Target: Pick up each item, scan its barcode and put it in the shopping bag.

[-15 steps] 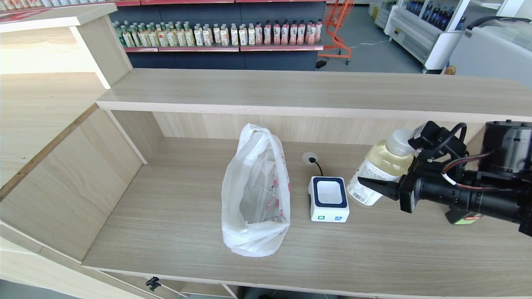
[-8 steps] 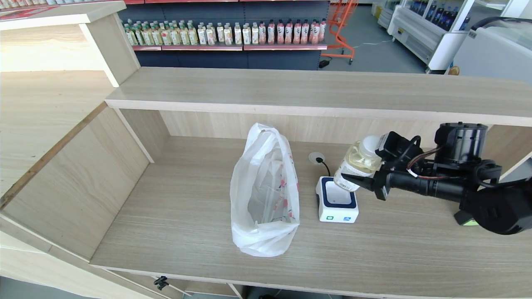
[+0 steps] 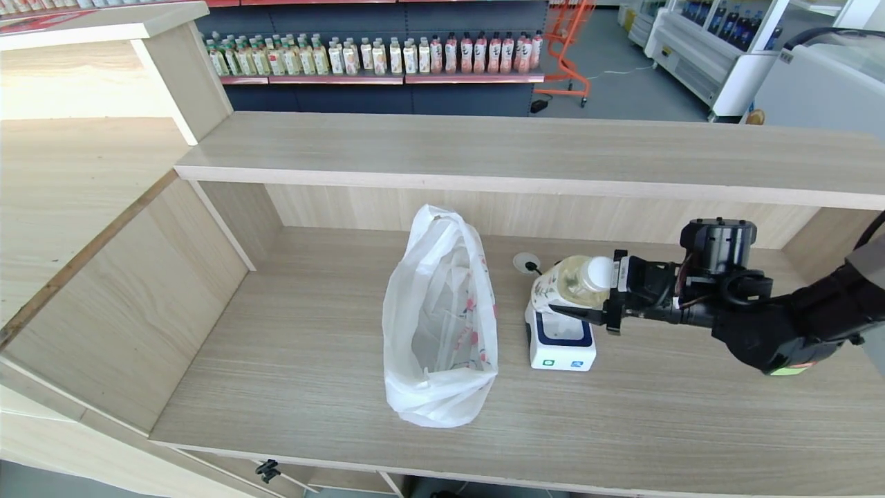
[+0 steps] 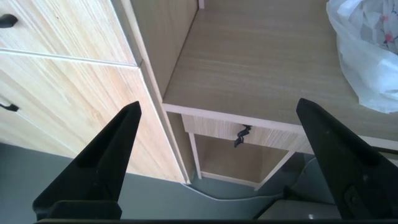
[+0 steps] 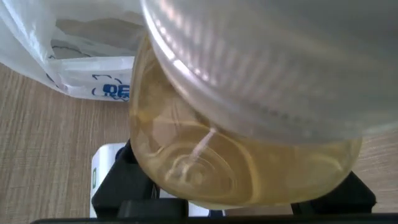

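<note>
My right gripper [image 3: 577, 304] is shut on a clear bottle of yellowish drink [image 3: 568, 282] with a white cap [image 3: 599, 273], held on its side just above the white barcode scanner [image 3: 560, 344] on the counter. In the right wrist view the bottle [image 5: 236, 155] looms close, with the scanner [image 5: 106, 180] under it and the bag [image 5: 68, 56] beyond. The white plastic shopping bag [image 3: 442, 318] stands open to the left of the scanner. My left gripper [image 4: 217, 162] is open, high beside the counter's front edge, with nothing between its fingers.
The wooden counter [image 3: 622, 422] has a raised shelf [image 3: 525, 149] behind and a side wall [image 3: 138, 304] on the left. The scanner's cable runs to a grommet [image 3: 527, 263]. A drawer handle [image 4: 241, 135] sits under the counter edge.
My right gripper has carried the bottle leftward and down, from right of the scanner to right above it, tipping it over on its side. The camera shifted slightly early on.
</note>
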